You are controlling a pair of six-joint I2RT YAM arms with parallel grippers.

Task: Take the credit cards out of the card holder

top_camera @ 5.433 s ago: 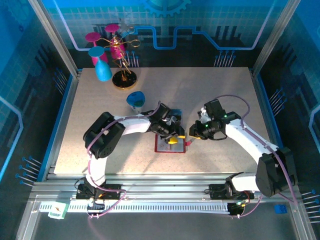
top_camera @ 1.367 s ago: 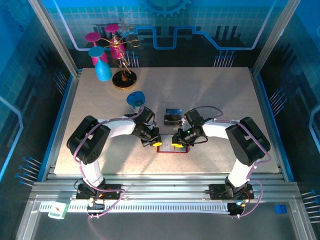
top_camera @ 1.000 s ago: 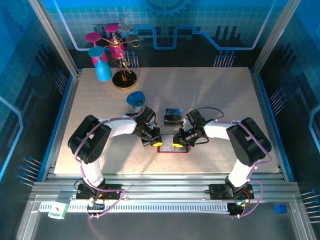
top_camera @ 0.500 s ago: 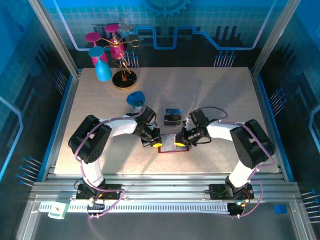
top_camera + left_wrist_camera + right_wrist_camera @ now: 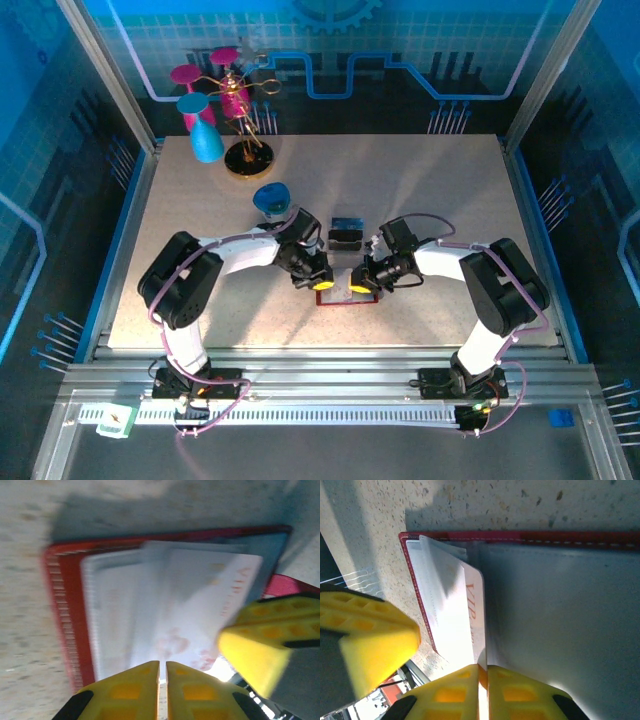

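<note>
Top external view: you see the small flat red folding card holder [image 5: 342, 299] lying open on the speckled table [image 5: 430, 190], near the front middle, with both yellow-tipped grippers down on it.
Left gripper [image 5: 324, 285]: your left wrist camera shows its pads [image 5: 132, 692] drawn almost together, a thin slit between them and nothing in it, at the holder's near edge.
Right gripper [image 5: 360, 288]: its jaws are clamped on the corner of a pale plastic credit card lettered VIP in orange [image 5: 455, 610].
Gripped card: it lies over the holder's pale pockets, beside the grey-blue inner panel [image 5: 560, 620].
Cards on the table: a bluish card [image 5: 347, 221] and a dark card [image 5: 346, 239] lie flat, the bluish one behind the dark one, just beyond the holder.
</note>
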